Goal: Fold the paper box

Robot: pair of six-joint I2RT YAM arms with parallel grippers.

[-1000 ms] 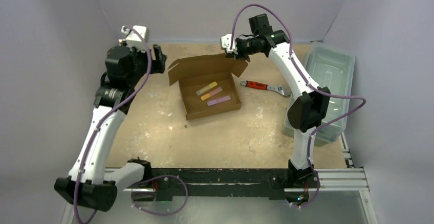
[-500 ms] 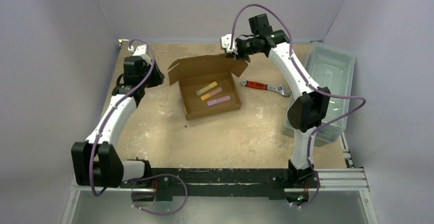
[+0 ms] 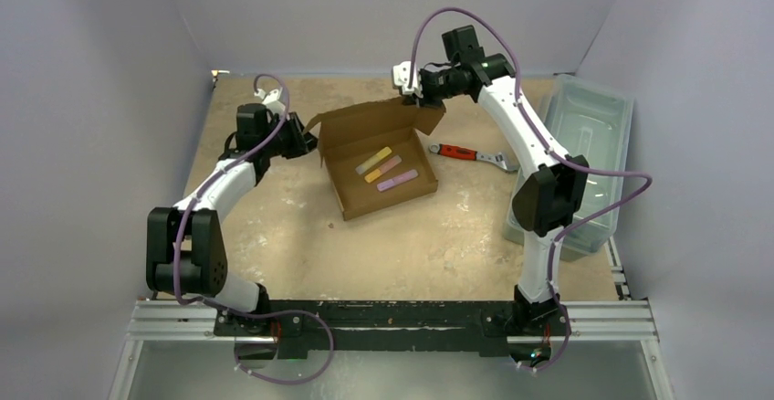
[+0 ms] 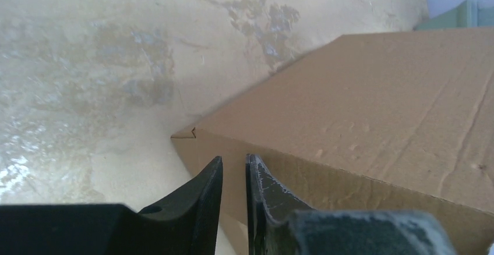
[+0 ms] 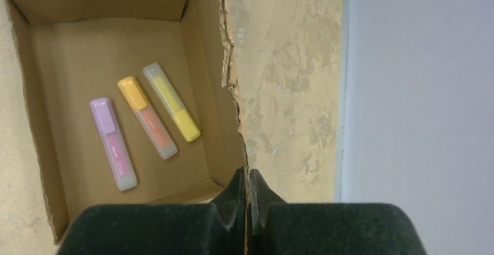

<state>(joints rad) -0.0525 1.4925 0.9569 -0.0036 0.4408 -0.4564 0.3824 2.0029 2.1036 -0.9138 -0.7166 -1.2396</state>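
Swinging in from the table's left side over the last second, the left arm has brought the left gripper (image 3: 301,140) up against the paper box (image 3: 360,197), and the box itself has turned a little on the table (image 3: 301,236). The right arm has held its place.

In the left wrist view the left gripper (image 4: 234,159) has its fingers (image 4: 207,194) drawn narrow, with only a thin slit between them. A corner of the paper box (image 4: 378,103) lies just beyond the tips, and its brown wall runs off to the right of them. Whether the tips touch the cardboard cannot be told.

The right gripper (image 3: 413,97) is clamped on the box's far upright flap. In the right wrist view the ragged edge of that flap runs straight down into the pinched tips of the right gripper (image 5: 246,173). The open tray of the paper box (image 5: 76,63) lies to the left of those fingers. Three highlighters lie side by side on its floor: a yellow highlighter (image 5: 172,102) nearest the fingers, then an orange highlighter (image 5: 147,117), then a purple highlighter (image 5: 113,143).

A wrench (image 3: 470,155) with a red handle lies on the table near the box. A plastic bin (image 3: 593,108) stands well apart from both grippers, at the table's right edge.
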